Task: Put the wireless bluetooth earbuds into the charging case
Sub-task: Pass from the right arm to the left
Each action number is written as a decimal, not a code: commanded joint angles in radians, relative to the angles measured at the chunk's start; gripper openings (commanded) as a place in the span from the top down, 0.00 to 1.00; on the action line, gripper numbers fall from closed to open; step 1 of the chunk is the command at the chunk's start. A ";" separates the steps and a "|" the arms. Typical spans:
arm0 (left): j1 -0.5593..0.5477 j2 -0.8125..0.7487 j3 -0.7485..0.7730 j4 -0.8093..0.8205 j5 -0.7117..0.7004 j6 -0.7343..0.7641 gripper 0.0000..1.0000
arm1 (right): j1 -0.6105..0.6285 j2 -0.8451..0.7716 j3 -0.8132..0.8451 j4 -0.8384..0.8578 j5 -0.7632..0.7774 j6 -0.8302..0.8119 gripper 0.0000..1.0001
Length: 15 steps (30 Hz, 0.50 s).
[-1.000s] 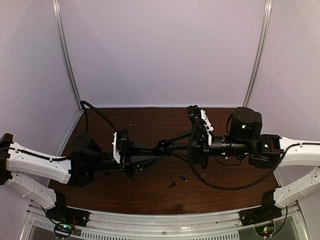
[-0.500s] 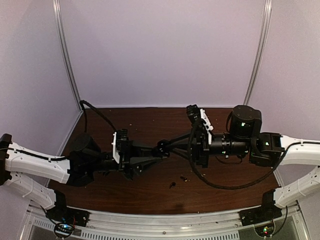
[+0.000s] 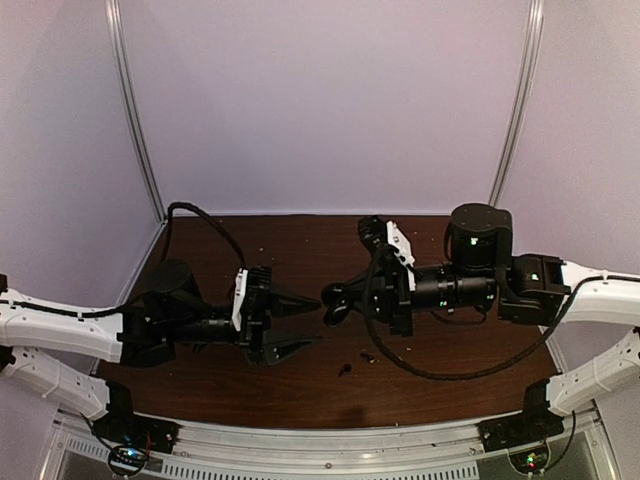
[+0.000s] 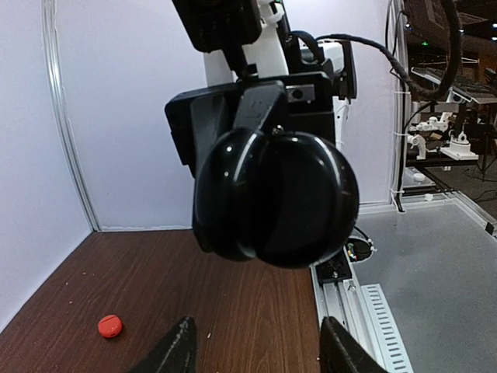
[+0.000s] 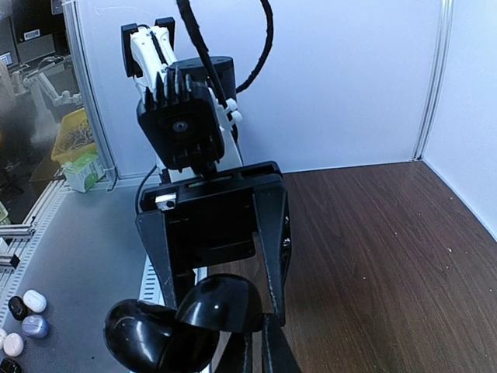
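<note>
Black charging case [image 4: 276, 198] is pinched aloft by the right gripper [image 3: 345, 298]; the spread, empty left gripper [image 4: 256, 353] is best lowered squarely over one of the small black earbuds on the desk [image 4: 241, 311].

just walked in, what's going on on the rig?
The right gripper holds the black charging case in the air above the table. The left gripper is open and empty, pointed at the case. Two small black earbuds lie on the table, not yet picked up.
</note>
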 commanded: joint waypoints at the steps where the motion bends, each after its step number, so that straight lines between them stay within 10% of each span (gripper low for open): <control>1: 0.002 -0.061 -0.008 -0.063 -0.080 0.025 0.44 | 0.001 0.015 0.054 -0.112 0.091 -0.028 0.97; 15: 0.001 -0.016 0.036 -0.131 -0.260 0.027 0.51 | 0.001 0.159 0.147 -0.254 0.422 0.110 0.97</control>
